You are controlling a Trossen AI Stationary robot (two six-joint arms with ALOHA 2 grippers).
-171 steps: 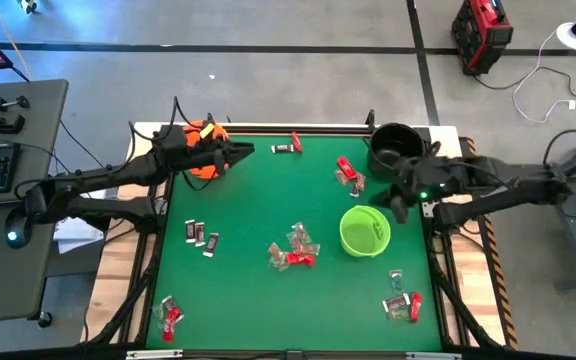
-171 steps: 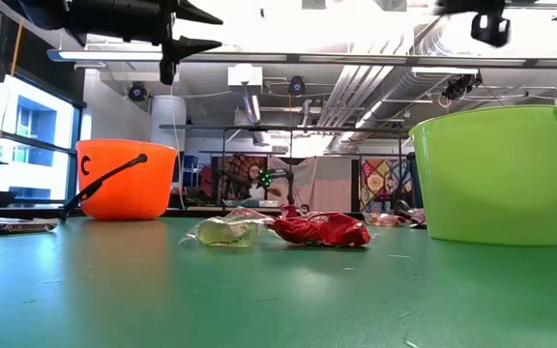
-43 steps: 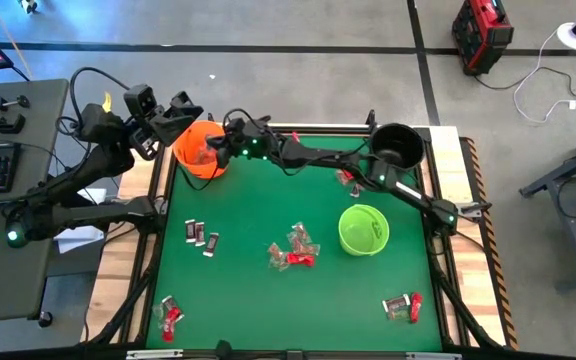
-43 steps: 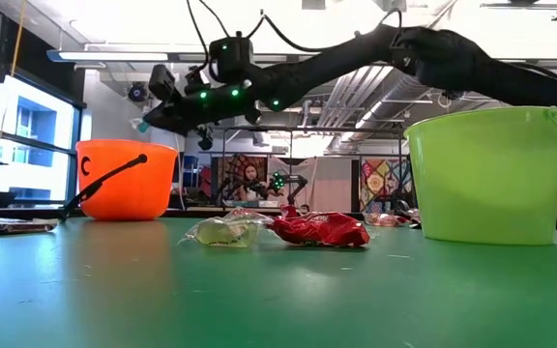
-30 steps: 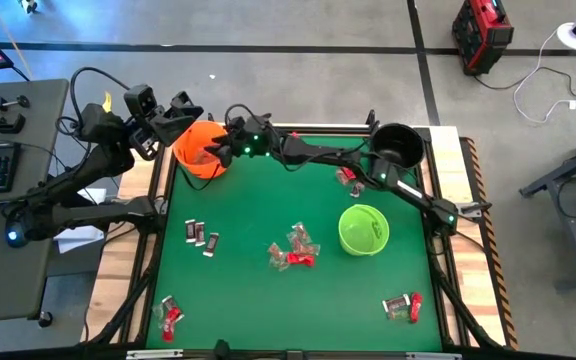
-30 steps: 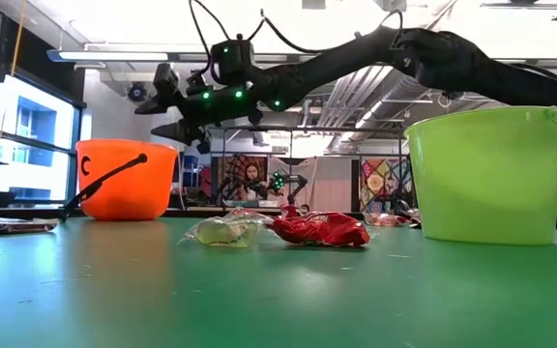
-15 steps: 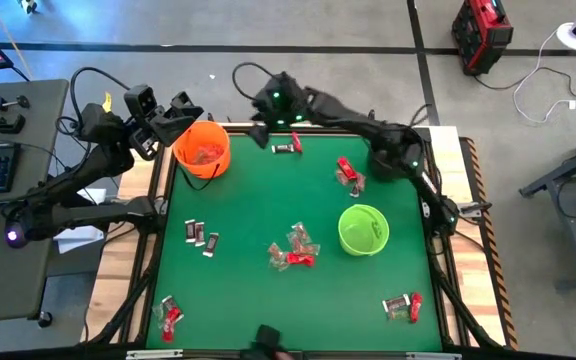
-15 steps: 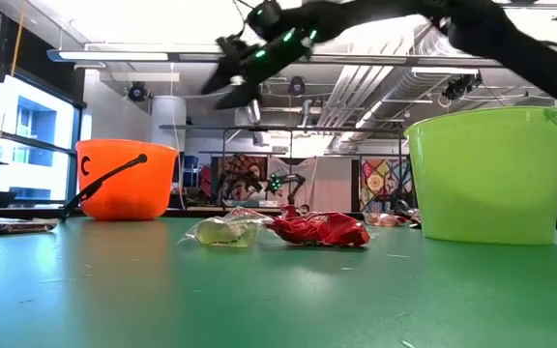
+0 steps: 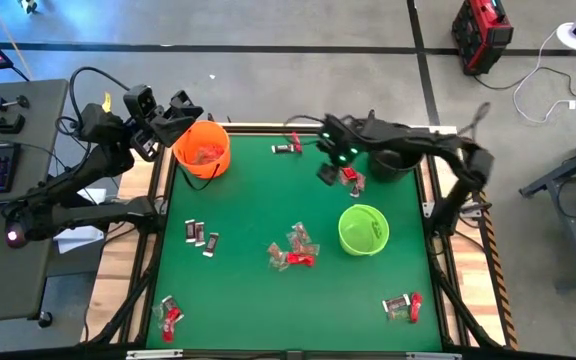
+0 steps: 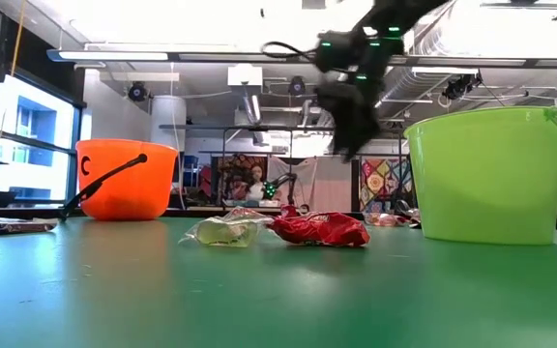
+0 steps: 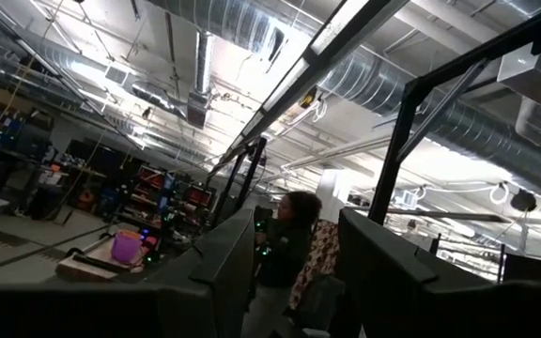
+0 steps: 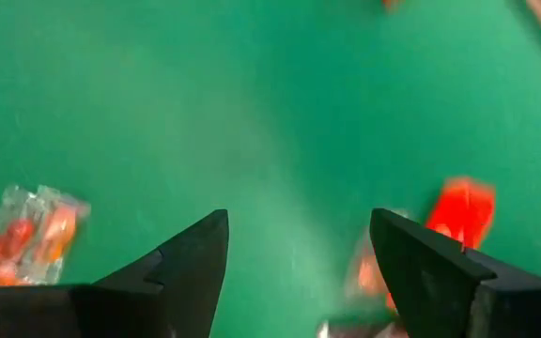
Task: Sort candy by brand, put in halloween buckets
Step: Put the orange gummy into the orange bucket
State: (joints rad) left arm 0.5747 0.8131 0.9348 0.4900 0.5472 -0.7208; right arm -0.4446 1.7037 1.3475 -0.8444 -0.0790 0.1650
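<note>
Three buckets stand on the green table: orange [image 9: 205, 150] at the far left with candy in it, black [image 9: 386, 168] at the far right, partly under my right arm, and lime green [image 9: 364, 230] nearer. Wrapped candy lies scattered in small groups. My right gripper [image 9: 330, 170] hangs open, pointing down, over the mat beside a red candy [image 12: 463, 211] near the black bucket, with a clear-wrapped candy [image 12: 26, 235] off to its other side. My left gripper [image 9: 180, 110] waits open, raised beside the orange bucket and pointing up into the room [image 11: 299, 272].
More candy lies on the table: a dark and a red piece at the far edge [image 9: 286, 148], dark wrappers at the left [image 9: 200, 236], a mixed heap in the middle [image 9: 293, 250], and piles at the near left [image 9: 171, 315] and near right [image 9: 403, 305].
My right gripper has swung from above the orange bucket toward the table's right edge, passing along the far edge, and has tipped from nearly level to pointing down over the candy beside the black bucket. It is blurred with motion.
</note>
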